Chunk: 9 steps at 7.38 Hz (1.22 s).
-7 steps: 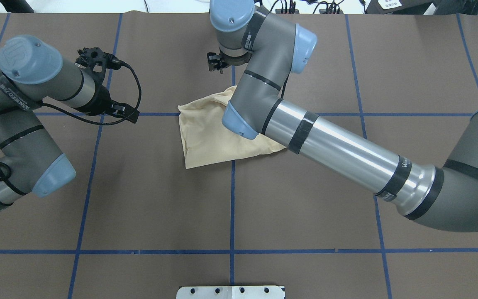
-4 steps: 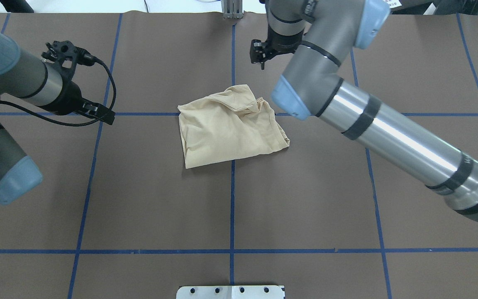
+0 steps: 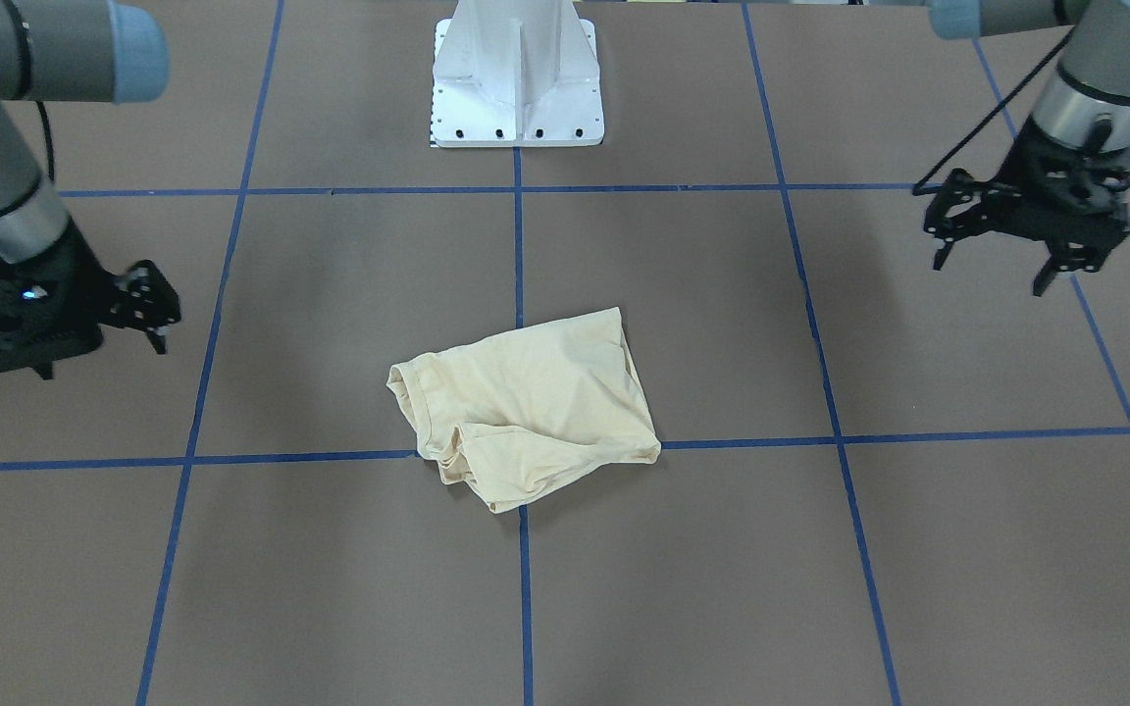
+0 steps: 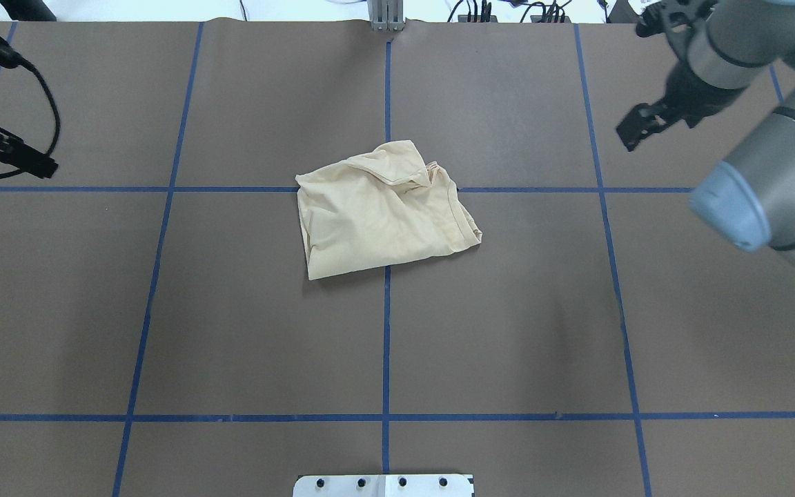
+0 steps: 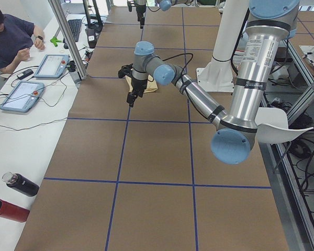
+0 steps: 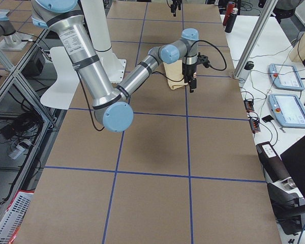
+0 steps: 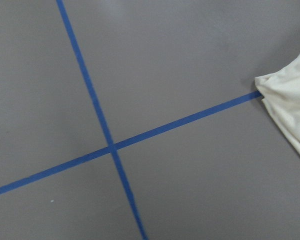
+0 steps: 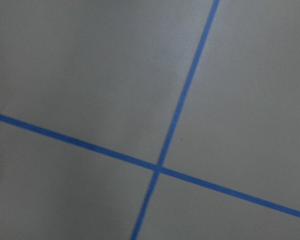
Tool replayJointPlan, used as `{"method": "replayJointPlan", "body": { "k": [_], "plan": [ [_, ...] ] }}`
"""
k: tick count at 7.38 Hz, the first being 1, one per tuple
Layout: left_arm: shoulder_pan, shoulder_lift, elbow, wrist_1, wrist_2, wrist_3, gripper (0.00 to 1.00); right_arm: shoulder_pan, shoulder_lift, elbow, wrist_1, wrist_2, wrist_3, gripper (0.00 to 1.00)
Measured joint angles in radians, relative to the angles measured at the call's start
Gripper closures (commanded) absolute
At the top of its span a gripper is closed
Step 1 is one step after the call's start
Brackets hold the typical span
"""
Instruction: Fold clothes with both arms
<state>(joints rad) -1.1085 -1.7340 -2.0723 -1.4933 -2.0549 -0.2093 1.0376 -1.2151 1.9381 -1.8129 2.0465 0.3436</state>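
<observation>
The clothes are one pale cream-yellow shirt (image 4: 384, 210), lying folded into a rumpled bundle at the table's middle, on a crossing of blue tape lines (image 3: 526, 407). One corner of it shows at the right edge of the left wrist view (image 7: 290, 107). My left gripper (image 3: 992, 273) hangs open and empty above the table, well off to the shirt's side. On the opposite side my right gripper (image 3: 102, 358) is open too, with nothing in it. Neither gripper touches the cloth. The side views show each near arm partly in front of the shirt (image 6: 174, 76).
Brown table cover with a blue tape grid (image 4: 386, 345). White pedestal base (image 3: 516, 88) at the robot's edge. Beside the table a person (image 5: 10, 36) sits at a bench with tablets (image 5: 52, 65), an aluminium post (image 5: 68, 42) and two bottles (image 5: 18, 184).
Both arms have swung outward from the middle: the right arm left its place over the shirt and went far right, the left arm went further left. The shirt has not moved.
</observation>
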Motion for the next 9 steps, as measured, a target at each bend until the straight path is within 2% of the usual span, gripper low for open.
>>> {"method": "replayJointPlan", "body": {
  "k": [2,3,5,7,9],
  "plan": [
    [-0.184,0.086,0.03,0.004,-0.052,0.225,0.0,0.161,-0.255,0.075,0.049,0.094,-0.265,0.0],
    [-0.259,0.134,0.05,-0.004,-0.073,0.27,0.0,0.244,-0.382,0.07,0.12,0.134,-0.373,0.0],
    [-0.34,0.196,0.103,-0.017,-0.072,0.298,0.0,0.405,-0.595,-0.004,0.301,0.241,-0.466,0.0],
    [-0.387,0.255,0.134,-0.02,-0.094,0.304,0.0,0.515,-0.683,-0.059,0.383,0.32,-0.467,0.0],
    [-0.439,0.313,0.139,-0.023,-0.194,0.308,0.0,0.534,-0.645,-0.06,0.309,0.3,-0.425,0.0]
  ]
}}
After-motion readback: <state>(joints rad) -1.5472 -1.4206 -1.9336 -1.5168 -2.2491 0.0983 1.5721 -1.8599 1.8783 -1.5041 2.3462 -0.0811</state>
